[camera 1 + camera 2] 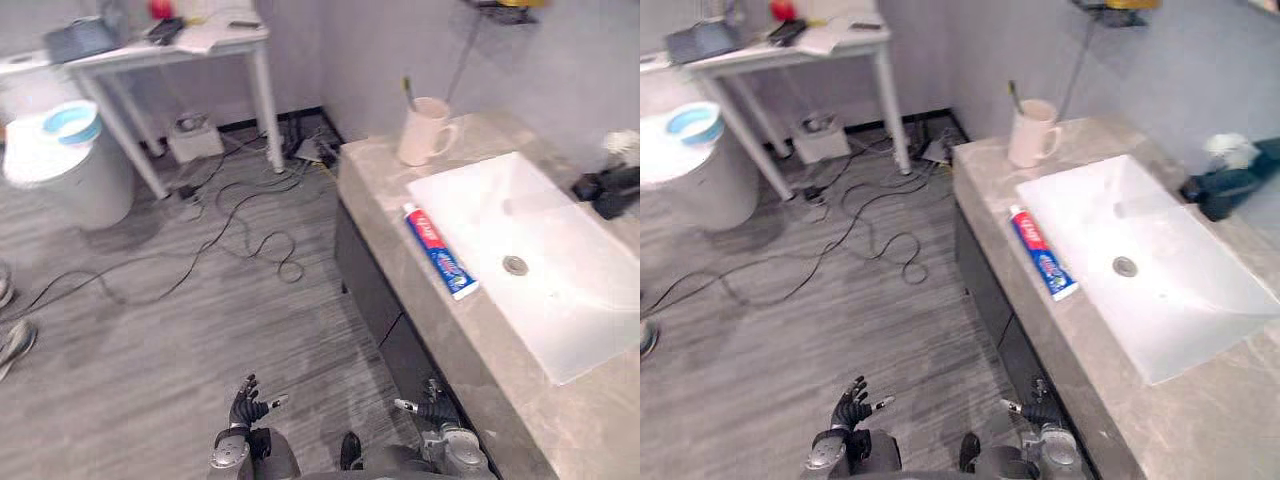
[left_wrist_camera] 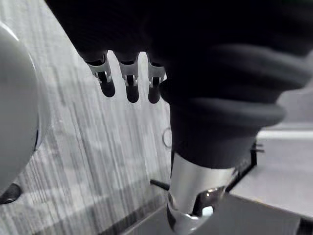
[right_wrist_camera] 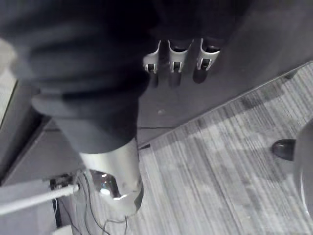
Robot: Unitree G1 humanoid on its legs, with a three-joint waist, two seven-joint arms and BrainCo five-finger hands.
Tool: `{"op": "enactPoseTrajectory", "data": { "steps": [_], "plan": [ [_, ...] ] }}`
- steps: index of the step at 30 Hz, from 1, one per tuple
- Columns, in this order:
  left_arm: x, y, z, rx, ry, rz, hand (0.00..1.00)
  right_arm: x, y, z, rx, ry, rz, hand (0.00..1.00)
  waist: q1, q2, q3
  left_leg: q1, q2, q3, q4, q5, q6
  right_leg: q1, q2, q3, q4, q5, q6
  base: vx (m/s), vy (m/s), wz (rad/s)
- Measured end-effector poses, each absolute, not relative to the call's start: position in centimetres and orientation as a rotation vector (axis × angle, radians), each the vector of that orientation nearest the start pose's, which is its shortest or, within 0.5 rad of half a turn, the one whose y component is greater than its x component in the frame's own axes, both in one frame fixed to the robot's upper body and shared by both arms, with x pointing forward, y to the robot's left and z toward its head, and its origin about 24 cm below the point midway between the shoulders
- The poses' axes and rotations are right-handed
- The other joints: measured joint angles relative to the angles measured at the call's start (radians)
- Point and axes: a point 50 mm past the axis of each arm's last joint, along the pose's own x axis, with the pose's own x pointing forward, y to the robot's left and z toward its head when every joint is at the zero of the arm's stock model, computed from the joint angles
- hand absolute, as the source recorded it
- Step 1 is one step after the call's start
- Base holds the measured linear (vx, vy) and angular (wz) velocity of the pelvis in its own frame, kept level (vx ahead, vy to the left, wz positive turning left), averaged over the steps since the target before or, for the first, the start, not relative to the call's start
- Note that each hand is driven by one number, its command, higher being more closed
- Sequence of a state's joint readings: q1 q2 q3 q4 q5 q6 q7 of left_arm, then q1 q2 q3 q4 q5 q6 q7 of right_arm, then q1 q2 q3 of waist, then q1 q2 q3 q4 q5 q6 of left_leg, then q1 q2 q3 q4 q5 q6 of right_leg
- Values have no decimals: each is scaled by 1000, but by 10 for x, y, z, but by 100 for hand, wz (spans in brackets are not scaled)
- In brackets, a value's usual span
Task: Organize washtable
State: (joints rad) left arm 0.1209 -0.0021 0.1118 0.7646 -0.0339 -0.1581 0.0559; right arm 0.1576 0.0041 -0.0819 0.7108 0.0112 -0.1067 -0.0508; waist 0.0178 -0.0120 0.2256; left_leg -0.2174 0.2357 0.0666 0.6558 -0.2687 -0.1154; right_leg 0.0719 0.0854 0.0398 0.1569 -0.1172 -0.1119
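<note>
A red, white and blue toothpaste tube [image 1: 440,252] lies on the grey stone counter [image 1: 385,215], along the left rim of the white sink [image 1: 570,290]. At the counter's far end stands a cream mug [image 1: 425,132] with a toothbrush in it. A dark faucet-like object [image 1: 610,190] sits at the sink's right side with something white behind it. My left hand [image 1: 245,405] hangs low over the floor, fingers [image 2: 129,81] relaxed and holding nothing. My right hand [image 1: 435,410] hangs beside the dark cabinet front below the counter, fingers [image 3: 178,58] straight, also holding nothing.
A white table [image 1: 170,50] with clutter stands at the back left, and a white toilet [image 1: 65,160] with a blue bowl on top is beside it. Black cables [image 1: 230,240] trail across the grey floor. A person's shoe [image 1: 15,340] shows at the left edge.
</note>
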Motion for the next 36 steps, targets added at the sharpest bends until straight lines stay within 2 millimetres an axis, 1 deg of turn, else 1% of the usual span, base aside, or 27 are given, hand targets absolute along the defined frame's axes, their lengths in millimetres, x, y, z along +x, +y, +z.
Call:
{"op": "enactPoseTrajectory", "data": {
  "steps": [1,2,4,5,6,7,8,9,10,13,14,17,18,19,21,23,24,26,27,28,29,30,31,32,34,35,36],
  "plan": [
    [146,176,-126,-55,724,212,0,137,-172,-127,31,761,-182,0,1,-1,1,0,-34,-85,-117,3,-5,5,-1,48,7,-13,19,245,289,-111],
    [146,174,-126,-59,726,211,0,137,-172,-127,32,763,-186,0,1,0,1,-1,-45,-125,-162,5,-8,7,-2,70,12,-19,27,248,333,-110],
    [145,172,-127,-65,730,210,0,136,-174,-127,29,764,-199,0,1,19,-10,8,-52,-178,-268,18,-15,-2,-2,138,48,-53,60,163,295,-102],
    [144,168,-128,-73,737,205,0,130,-177,-128,28,774,-211,0,2,24,-14,22,-48,-161,-279,67,-26,-11,-1,176,91,-93,88,166,379,-101],
    [144,167,-128,-71,739,202,0,129,-178,-128,28,775,-216,0,4,17,-21,29,-54,-127,-261,106,-16,-15,-12,208,121,-122,109,163,396,-101],
    [143,172,-129,-55,744,205,0,126,-174,-129,40,784,-214,0,1,0,-31,37,-72,-84,-255,89,2,-26,-40,237,140,-144,129,185,375,-89],
    [142,176,-129,-44,745,208,0,121,-169,-131,55,794,-210,0,3,-34,-51,48,-98,-35,-257,69,22,-45,-77,252,164,-156,147,163,323,-86],
    [144,177,-128,-40,739,208,0,119,-166,-131,64,797,-208,0,6,-50,-59,57,-110,-1,-253,54,33,-58,-96,266,178,-158,154,157,292,-96],
    [145,178,-128,-37,738,208,0,120,-163,-131,70,798,-202,0,11,-54,-59,74,-112,42,-251,44,41,-70,-107,269,197,-155,160,135,256,-119],
    [143,177,-128,-35,744,205,0,123,-155,-130,63,792,-153,0,25,-53,-58,146,-104,186,-248,9,78,-134,-149,153,305,-141,182,118,224,-133],
    [142,176,-129,-33,751,199,0,125,-151,-130,61,787,-136,0,25,-53,-59,176,-107,236,-271,5,82,-152,-180,66,326,-137,188,60,111,-104],
    [139,177,-132,-16,773,183,0,131,-147,-131,28,796,-87,0,15,-51,-61,233,-115,334,-345,15,85,-172,-223,-146,261,-129,199,67,76,-102],
    [137,178,-134,-5,788,176,0,134,-147,-132,20,798,-80,0,10,-47,-62,237,-116,342,-364,26,79,-172,-222,-182,216,-109,181,84,-17,-69],
    [136,180,-136,5,801,173,0,136,-149,-133,6,804,-73,0,-7,-53,-72,238,-115,341,-391,47,76,-171,-211,-201,183,-80,182,92,-54,-39],
    [136,181,-137,33,816,144,0,136,-159,-136,-33,821,-73,0,-19,-35,-72,239,-122,305,-423,76,67,-150,-191,-204,125,-50,159,101,-74,-23],
    [132,174,-140,17,841,133,0,131,-172,-138,-61,843,-94,0,-32,-5,-68,266,-110,278,-423,77,64,-98,-177,-207,80,-43,155,118,-76,-5],
    [131,173,-141,11,848,127,0,126,-175,-141,-63,865,-104,0,-33,-1,-71,266,-102,273,-396,76,62,-77,-175,-207,66,-43,155,108,-81,6],
    [132,171,-141,0,843,126,0,120,-181,-143,-56,885,-133,0,-27,1,-69,227,-60,257,-256,67,48,-34,-159,-204,28,-37,145,74,-86,-8],
    [134,171,-139,-9,830,134,0,118,-182,-142,-50,881,-144,0,-23,6,-66,178,-22,236,-113,65,45,-9,-142,-198,9,-34,140,41,-70,-17],
    [134,170,-139,-14,825,139,0,118,-183,-141,-53,877,-146,0,-20,12,-64,157,-2,227,-43,66,44,1,-128,-190,4,-35,137,40,-52,-43],
    [136,169,-136,-20,808,139,0,117,-184,-141,-56,873,-150,0,-3,31,-63,122,42,205,78,84,21,18,-100,-160,1,-42,126,17,3,-69],
    [136,170,-135,-25,800,149,0,116,-184,-141,-47,873,-155,0,6,20,-60,85,59,178,159,96,23,35,-94,-127,0,-47,118,85,30,-78],
    [136,172,-135,-27,801,157,0,119,-184,-140,-46,866,-155,0,9,19,-62,85,56,164,154,77,22,38,-96,-109,1,-48,116,111,70,-89],
    [135,171,-136,-30,803,160,0,120,-184,-139,-44,860,-161,0,4,20,-61,82,30,142,80,23,22,34,-104,-68,6,-49,114,115,78,-73],
    [135,171,-136,-30,804,159,0,120,-184,-139,-43,862,-165,0,5,17,-60,75,-13,96,-36,11,29,29,-121,-31,9,-46,120,86,158,-76],
    [135,170,-136,-30,806,156,0,119,-184,-140,-42,865,-167,0,4,17,-60,86,-57,35,-177,28,9,24,-134,-3,15,-51,138,88,261,-82],
    [132,167,-138,-32,817,146,0,118,-190,-140,-57,871,-175,0,6,35,-65,109,-82,-18,-289,86,12,15,-124,22,21,-64,163,64,222,-63]
  ]
}}
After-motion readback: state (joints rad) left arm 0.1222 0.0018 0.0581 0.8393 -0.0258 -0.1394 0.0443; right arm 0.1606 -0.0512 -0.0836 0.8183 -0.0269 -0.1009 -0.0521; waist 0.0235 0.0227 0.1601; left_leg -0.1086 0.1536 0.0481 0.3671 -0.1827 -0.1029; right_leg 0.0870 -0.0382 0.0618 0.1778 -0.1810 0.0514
